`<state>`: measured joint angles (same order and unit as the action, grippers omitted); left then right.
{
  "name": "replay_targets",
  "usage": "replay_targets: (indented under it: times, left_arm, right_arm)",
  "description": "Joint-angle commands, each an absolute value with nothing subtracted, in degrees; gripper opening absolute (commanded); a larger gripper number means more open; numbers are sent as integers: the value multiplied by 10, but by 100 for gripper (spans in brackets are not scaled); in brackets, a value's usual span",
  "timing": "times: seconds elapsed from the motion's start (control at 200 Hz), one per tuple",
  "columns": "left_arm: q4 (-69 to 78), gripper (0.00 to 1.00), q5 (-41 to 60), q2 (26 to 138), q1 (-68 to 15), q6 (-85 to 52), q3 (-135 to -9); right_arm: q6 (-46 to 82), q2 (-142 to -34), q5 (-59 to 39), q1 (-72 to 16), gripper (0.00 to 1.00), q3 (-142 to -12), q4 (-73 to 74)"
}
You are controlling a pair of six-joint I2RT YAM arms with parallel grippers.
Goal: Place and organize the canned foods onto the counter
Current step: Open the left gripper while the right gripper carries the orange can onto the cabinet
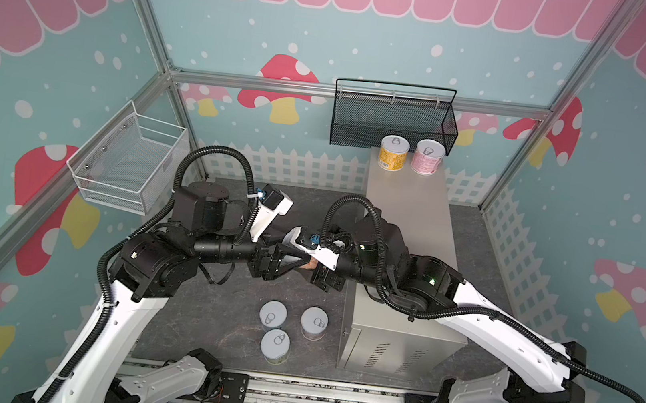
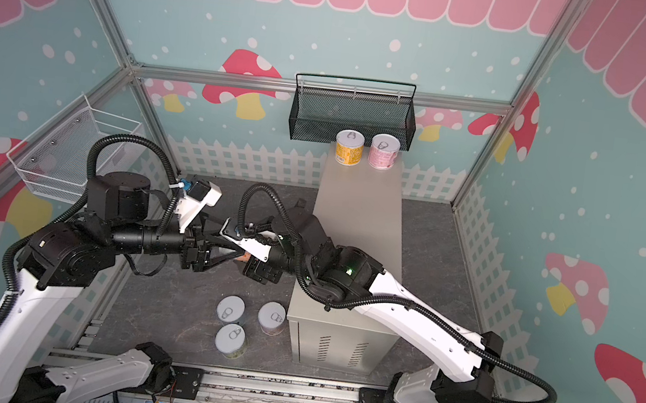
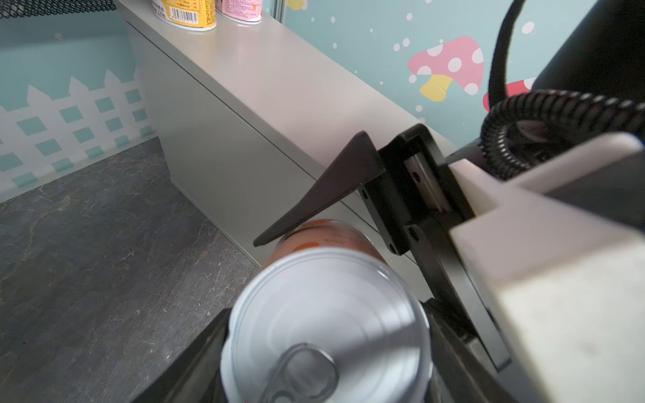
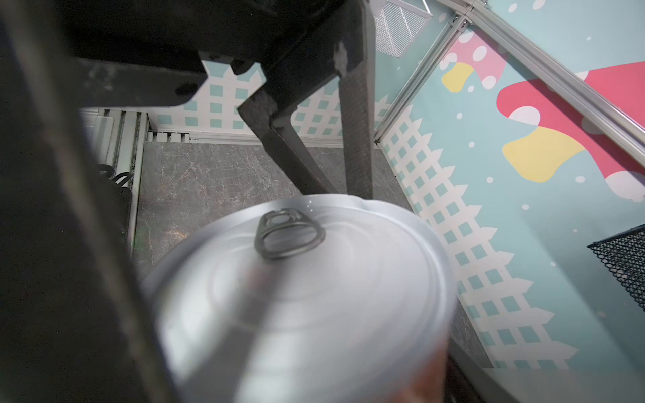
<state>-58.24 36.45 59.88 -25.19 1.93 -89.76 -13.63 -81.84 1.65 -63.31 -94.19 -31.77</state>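
Handover beside the counter (image 1: 409,204): the left gripper (image 1: 301,263) clamps the orange can (image 3: 328,314), and the right gripper (image 1: 312,269) pinches it too. The left should let go only once the right's hold looks firm.

Your left arm (image 1: 126,320) and right arm (image 1: 514,339) have smooth white shells over the long links and chunky black housings at the joints. Along each runs a black ribbed cable hose (image 1: 214,150), cinched here and there with white ties. You'll see a small green light (image 1: 432,282) glowing on a black joint of the right arm, a white camera block (image 1: 277,201) with a blue plug at each wrist, and flat, black, wedge-shaped fingers (image 3: 324,195) bolted on with dark screws.
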Motion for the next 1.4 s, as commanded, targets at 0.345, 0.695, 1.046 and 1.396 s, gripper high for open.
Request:
replay_targets:
  times: [0.345, 0.695, 1.046, 1.396]
  left_arm:
    - [-548, 61, 354, 581, -252, 13, -886]
    - [-435, 88, 204, 541, -213, -45, -810]
    - [-331, 99, 219, 533, -160, -98, -731]
    - [-239, 99, 434, 586, -173, -130, -723]
  right_arm:
    - [-73, -767, 88, -629, 62, -928, -235]
    - [8, -720, 206, -615, 61, -904, -235]
    - [84, -629, 279, -562, 62, -829, -241]
    - [115, -571, 239, -485, 63, -775, -268]
